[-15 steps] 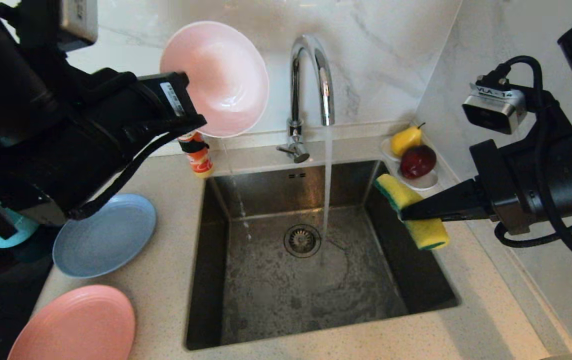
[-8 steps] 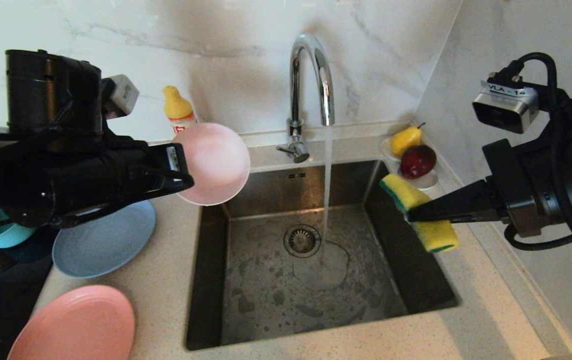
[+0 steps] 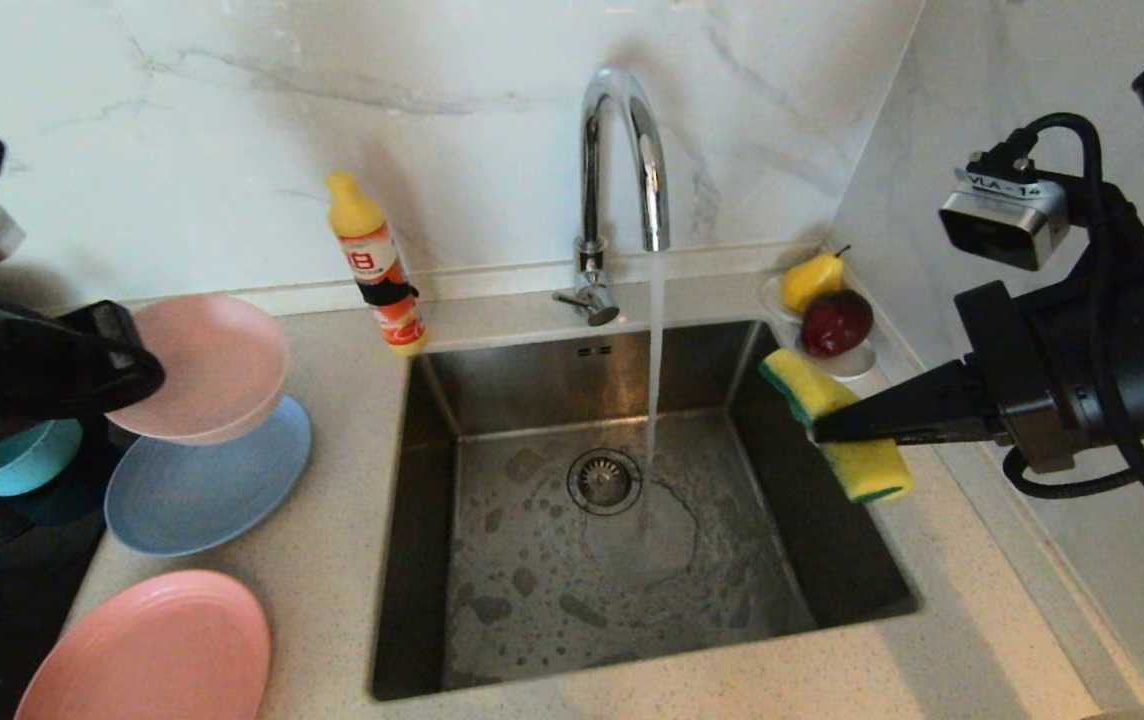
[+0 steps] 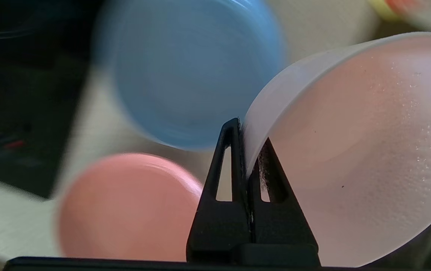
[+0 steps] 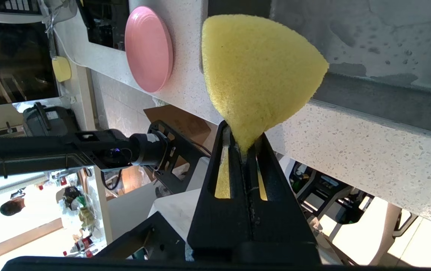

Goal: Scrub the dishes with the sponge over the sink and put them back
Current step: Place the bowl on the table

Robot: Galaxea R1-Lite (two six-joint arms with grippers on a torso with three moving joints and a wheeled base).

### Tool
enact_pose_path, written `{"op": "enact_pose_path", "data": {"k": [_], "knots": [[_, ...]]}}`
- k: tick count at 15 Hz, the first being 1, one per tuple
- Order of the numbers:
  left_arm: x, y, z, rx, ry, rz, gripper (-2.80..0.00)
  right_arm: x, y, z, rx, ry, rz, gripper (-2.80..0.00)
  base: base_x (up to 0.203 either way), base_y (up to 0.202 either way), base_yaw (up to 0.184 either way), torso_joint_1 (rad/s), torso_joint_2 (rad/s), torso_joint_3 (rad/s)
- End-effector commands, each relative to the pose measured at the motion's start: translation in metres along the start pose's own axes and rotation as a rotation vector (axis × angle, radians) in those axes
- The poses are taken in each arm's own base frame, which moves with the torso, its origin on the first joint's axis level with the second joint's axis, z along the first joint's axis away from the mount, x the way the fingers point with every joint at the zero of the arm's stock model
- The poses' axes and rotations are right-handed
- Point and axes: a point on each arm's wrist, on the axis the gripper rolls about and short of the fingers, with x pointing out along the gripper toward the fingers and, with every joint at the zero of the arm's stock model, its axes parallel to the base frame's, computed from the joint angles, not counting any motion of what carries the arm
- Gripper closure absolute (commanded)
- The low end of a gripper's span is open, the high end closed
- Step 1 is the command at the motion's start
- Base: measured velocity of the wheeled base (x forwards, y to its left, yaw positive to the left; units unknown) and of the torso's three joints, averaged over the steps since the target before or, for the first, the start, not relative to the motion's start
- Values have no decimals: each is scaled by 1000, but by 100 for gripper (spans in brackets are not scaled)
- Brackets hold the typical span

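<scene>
Pale pink dish (image 3: 207, 365) rim pinched by left fingers (image 4: 234, 150), left arm mostly cropped.

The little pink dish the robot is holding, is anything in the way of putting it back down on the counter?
Nothing blocks it, but the spot isn't bare: the left gripper holds the small pink dish by its rim right above the grey-blue plate, so it would land on that plate. The teal bowl sits beside it.

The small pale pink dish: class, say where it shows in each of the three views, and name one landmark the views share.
Head view: small pale pink dish at the left, above the grey-blue plate.
Left wrist view: dish fills the right side.
Right wrist view: not in it.
Shared landmark: the salmon-pink plate.
</scene>
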Motion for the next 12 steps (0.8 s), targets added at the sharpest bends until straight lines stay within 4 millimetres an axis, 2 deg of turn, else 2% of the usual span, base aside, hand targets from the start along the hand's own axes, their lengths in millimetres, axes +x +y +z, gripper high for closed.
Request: {"op": "enact_pose_path", "data": {"k": [1, 4, 7, 9, 12], "knots": [[-15, 43, 16, -131, -58, 72, 0, 6, -3, 2, 13, 12, -10, 0, 0, 0, 0, 0, 0, 0], [-25, 94, 25, -289, -86, 169, 0, 7, -4, 2, 14, 16, -15, 0, 0, 0, 0, 0, 0, 0], [-26, 135, 17, -417, -65, 240, 0, 11, -6, 2, 20, 27, -21, 0, 0, 0, 0, 0, 0, 0], [-16, 162, 6, -496, -16, 316, 0, 13, -7, 3, 19, 29, -22, 0, 0, 0, 0, 0, 0, 0], [13, 204, -12, -582, 48, 410, 0, 21, -11, 5, 29, 42, -34, 0, 0, 0, 0, 0, 0, 0]]}}
